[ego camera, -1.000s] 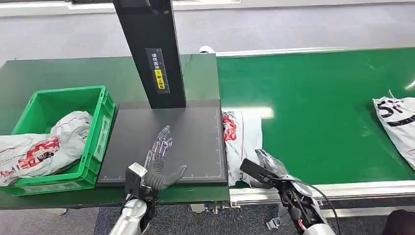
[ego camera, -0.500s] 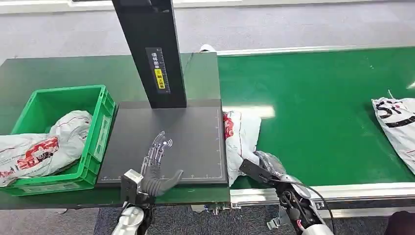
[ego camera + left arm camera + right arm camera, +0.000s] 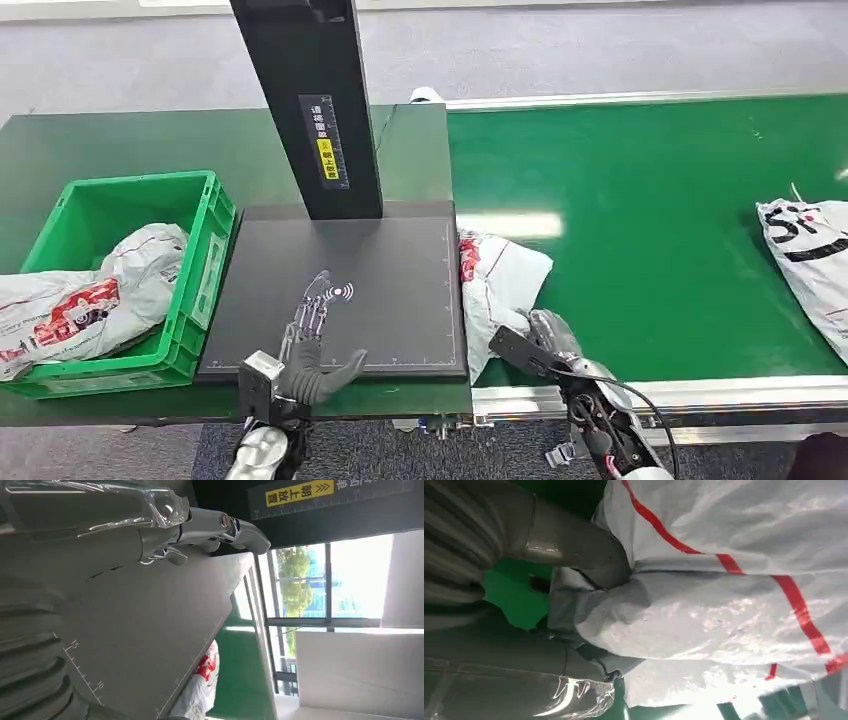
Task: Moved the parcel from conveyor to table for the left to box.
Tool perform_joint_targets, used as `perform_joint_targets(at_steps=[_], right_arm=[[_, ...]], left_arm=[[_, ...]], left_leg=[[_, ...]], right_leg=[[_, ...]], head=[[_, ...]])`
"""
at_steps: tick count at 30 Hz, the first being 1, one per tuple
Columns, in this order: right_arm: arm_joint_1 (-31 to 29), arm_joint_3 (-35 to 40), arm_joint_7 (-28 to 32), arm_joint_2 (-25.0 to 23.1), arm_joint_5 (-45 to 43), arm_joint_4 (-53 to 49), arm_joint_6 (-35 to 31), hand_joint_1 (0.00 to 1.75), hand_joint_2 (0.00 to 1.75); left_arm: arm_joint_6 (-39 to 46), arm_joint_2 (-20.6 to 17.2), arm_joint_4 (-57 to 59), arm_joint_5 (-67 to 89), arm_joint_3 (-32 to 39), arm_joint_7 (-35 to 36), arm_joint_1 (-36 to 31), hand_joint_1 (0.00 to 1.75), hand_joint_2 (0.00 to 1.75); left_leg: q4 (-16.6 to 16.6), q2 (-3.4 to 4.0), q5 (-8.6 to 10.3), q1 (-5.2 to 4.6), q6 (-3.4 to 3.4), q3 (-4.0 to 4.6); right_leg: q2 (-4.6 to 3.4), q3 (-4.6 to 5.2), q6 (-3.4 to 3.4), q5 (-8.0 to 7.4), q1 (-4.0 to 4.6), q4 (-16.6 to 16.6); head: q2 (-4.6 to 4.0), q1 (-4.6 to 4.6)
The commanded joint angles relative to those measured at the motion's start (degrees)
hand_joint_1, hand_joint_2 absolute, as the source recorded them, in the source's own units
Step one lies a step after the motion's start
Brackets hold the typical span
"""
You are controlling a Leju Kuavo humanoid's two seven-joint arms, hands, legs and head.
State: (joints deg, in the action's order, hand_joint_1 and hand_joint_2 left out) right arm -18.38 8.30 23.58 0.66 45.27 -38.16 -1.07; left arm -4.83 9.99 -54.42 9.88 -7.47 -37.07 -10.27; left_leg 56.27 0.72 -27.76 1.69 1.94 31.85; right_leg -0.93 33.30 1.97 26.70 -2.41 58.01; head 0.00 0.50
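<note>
A white parcel (image 3: 500, 285) with red print lies at the left end of the green conveyor (image 3: 650, 230), its edge against the black pad (image 3: 390, 265) on the table. My right hand (image 3: 545, 335) grips the parcel's near end, which is bunched and raised. In the right wrist view the thumb (image 3: 574, 545) presses into the crumpled parcel (image 3: 734, 580) while fingers lie beneath it. My left hand (image 3: 310, 345) hovers over the pad's near edge, fingers spread and holding nothing. From the left wrist, those fingers (image 3: 150, 525) stretch over the pad (image 3: 150, 630), with the parcel (image 3: 200, 690) beyond.
A green crate (image 3: 205, 250) stands left of the pad with a white parcel (image 3: 90, 295) in it. A black post (image 3: 310, 100) rises from the pad's far edge. Another white parcel (image 3: 810, 250) lies at the conveyor's right end.
The right hand has bunched the parcel and lifted its near end; the bag now bulges to the right. The left hand has drawn back a little toward me.
</note>
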Motion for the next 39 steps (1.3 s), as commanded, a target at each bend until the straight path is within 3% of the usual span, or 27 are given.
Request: perform_joint_targets(at_steps=[1, 7, 8, 16, 23, 26, 31, 35, 39], right_arm=[[1.6, -6.3, 3.2, -2.3, -5.5, -8.6, -3.5, 1.75, 1.75], [2.1, -7.3, 3.3, -2.4, -6.9, -10.0, -3.3, 1.75, 1.75], [2.5, -9.4, 5.1, -3.4, -8.9, -11.2, -5.7, 1.75, 1.75], [7.2, -19.5, 16.4, -6.7, -33.9, -27.9, -4.3, 1.75, 1.75], [8.4, -19.1, 16.4, -7.0, -35.9, -31.8, -5.4, 1.75, 1.75], [11.1, -17.8, 16.4, -7.0, -41.5, -41.4, -12.7, 1.75, 1.75], [14.2, -17.7, 16.4, -8.2, -42.9, -50.0, -17.9, 1.75, 1.75], [14.2, -17.7, 16.4, -8.2, -42.9, -50.0, -17.9, 1.75, 1.75], [14.1, -12.3, 16.4, -6.0, -40.5, -49.1, -21.3, 1.75, 1.75]], left_arm=[[-0.1, 0.0, -0.3, 0.6, 0.9, -0.4, 0.5, 0.00, 1.75], [-0.2, -0.1, -0.4, 0.7, 1.0, -0.4, 0.6, 0.00, 1.75], [-0.2, 0.1, -0.6, 0.7, 1.1, -0.4, 0.7, 0.00, 1.75], [-0.4, 0.5, 0.2, 0.6, 1.2, -0.1, -0.5, 0.00, 1.75], [-0.3, 0.5, 0.5, 0.6, 1.1, -0.1, -0.7, 0.00, 1.75], [-0.2, 0.6, 1.0, 0.2, 0.6, -0.1, -1.1, 0.00, 1.75], [0.0, 1.0, 0.9, 0.0, -0.1, 0.1, -1.3, 0.00, 1.75], [0.0, 1.0, 0.9, 0.0, -0.1, 0.1, -1.3, 0.00, 1.75], [1.6, 1.3, -0.7, -0.7, 0.5, -0.6, -1.3, 0.00, 1.75]], left_leg=[[0.0, 0.01, -0.01, -0.01, -0.14, 0.00], [0.0, -0.06, 0.00, 0.00, -0.14, 0.02], [0.0, -0.03, 0.00, -0.02, -0.10, 0.03], [0.0, -0.14, 0.01, -0.04, -0.10, 0.10], [0.0, -0.12, 0.02, 0.01, -0.16, 0.09], [0.0, -0.19, 0.03, 0.01, -0.17, 0.17], [0.0, -0.20, -0.01, -0.03, -0.15, 0.17], [0.0, -0.21, 0.01, 0.00, -0.17, 0.13], [0.0, -0.12, 0.03, 0.00, -0.12, 0.15]], right_leg=[[0.03, 0.02, -0.21, -0.02, 0.04, 0.0], [0.11, -0.01, -0.21, -0.01, 0.05, 0.0], [0.06, 0.02, -0.15, -0.01, 0.01, 0.0], [0.18, 0.09, -0.14, 0.02, -0.01, 0.0], [0.23, 0.05, -0.26, -0.01, 0.07, -0.1], [0.29, 0.13, -0.31, 0.01, 0.07, 0.0], [0.26, 0.14, -0.19, 0.05, 0.02, 0.0], [0.29, 0.07, -0.22, 0.02, 0.06, 0.0], [0.19, 0.12, -0.18, -0.01, 0.04, 0.0]], head=[[0.00, 0.00], [0.00, 0.00], [0.00, 0.00], [0.00, 0.00], [0.00, 0.02], [0.00, 0.00], [0.00, 0.00], [0.00, 0.02], [0.00, 0.02]])
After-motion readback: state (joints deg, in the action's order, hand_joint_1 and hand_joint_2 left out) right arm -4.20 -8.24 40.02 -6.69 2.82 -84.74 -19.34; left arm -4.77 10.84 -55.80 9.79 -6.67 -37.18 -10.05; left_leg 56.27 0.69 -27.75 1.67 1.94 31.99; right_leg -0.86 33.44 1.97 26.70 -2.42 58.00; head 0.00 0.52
